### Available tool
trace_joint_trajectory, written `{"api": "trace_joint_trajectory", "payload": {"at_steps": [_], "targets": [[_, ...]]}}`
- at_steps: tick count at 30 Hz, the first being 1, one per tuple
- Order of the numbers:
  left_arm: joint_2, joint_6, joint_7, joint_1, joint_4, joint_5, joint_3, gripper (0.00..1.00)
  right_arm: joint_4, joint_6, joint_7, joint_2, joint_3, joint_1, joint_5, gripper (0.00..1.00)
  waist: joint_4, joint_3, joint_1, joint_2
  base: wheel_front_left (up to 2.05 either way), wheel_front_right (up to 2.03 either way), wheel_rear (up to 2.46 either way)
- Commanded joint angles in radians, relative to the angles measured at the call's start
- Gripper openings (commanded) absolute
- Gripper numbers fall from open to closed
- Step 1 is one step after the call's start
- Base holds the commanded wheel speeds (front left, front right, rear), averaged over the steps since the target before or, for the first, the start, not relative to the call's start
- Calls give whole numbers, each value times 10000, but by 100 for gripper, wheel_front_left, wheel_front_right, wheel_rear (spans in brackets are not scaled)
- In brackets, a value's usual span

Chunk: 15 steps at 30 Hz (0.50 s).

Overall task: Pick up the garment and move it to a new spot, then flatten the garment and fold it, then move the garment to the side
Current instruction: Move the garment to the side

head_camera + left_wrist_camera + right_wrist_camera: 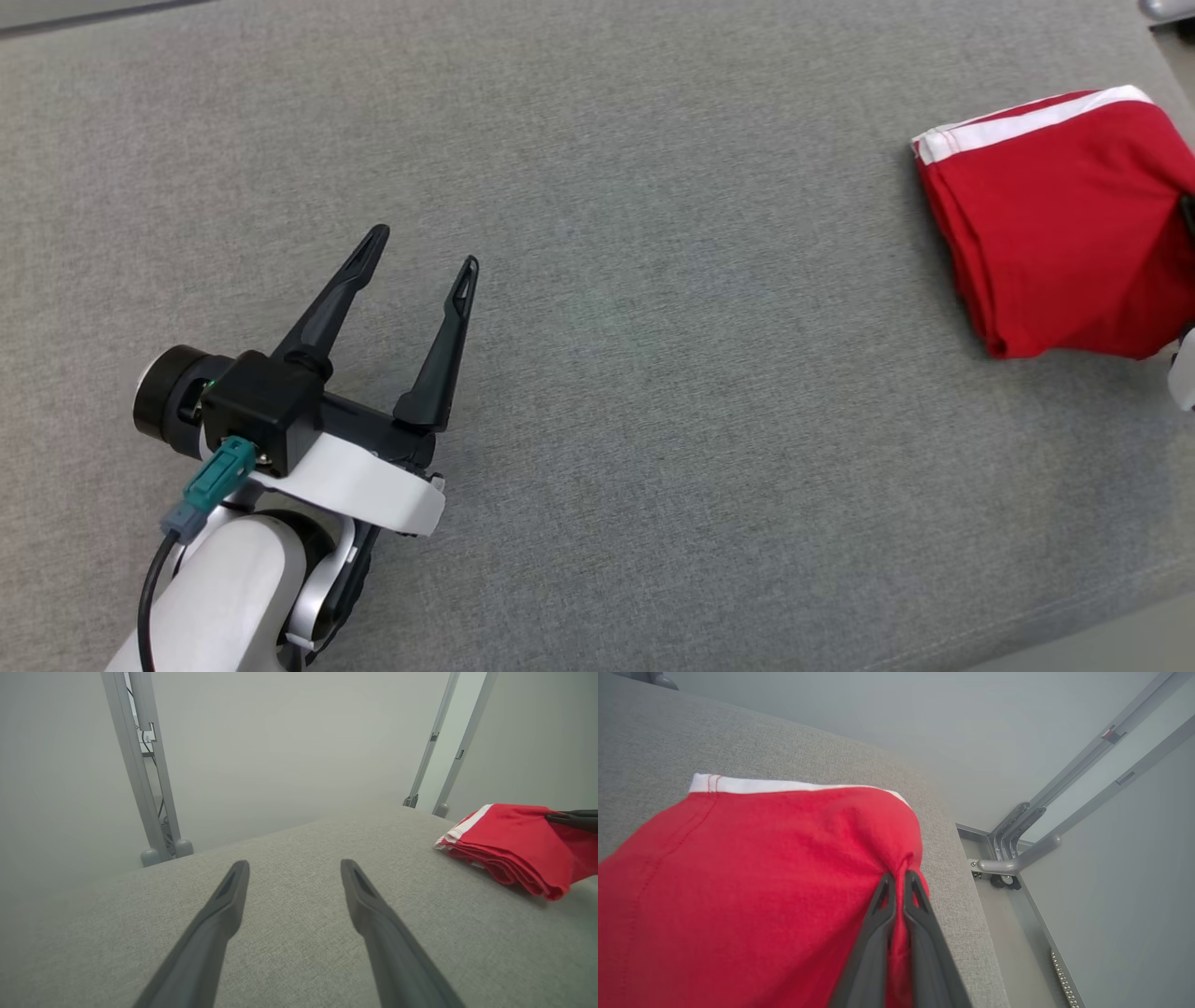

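Right wrist view: right gripper [899,877] clamps the folded red garment [738,882] by the bench [784,751] edge (left gripper [424,246] gapes empty, well apart).

White forearm [224,597], teal plug [219,474], black cable [147,597], dark long-fingered left claw [424,249].

Head view steep down on surface [653,373]; wrist views low, close; all share garment [1055,224].

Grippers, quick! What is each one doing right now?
Left gripper: open, holding nothing.
Right gripper: shut, pinching the red garment.
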Motion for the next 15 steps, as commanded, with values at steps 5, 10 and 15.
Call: {"api": "trace_joint_trajectory", "payload": {"at_steps": [5,10,15], "targets": [[12,66,-106,-181,-29,24,67,100,1152,-3,-363,-43,-106,-585,104,100,246,195,0,-1,0,0,0],[-13,99,-181,-127,62,-64,77,100,2169,-3,-431,233,-142,-854,222,100,283,47,0,-1,0,0,0],[26,200,-374,262,265,-211,212,100,2326,-3,-497,514,-388,-644,652,100,240,-515,0,-1,0,0,0]]}}
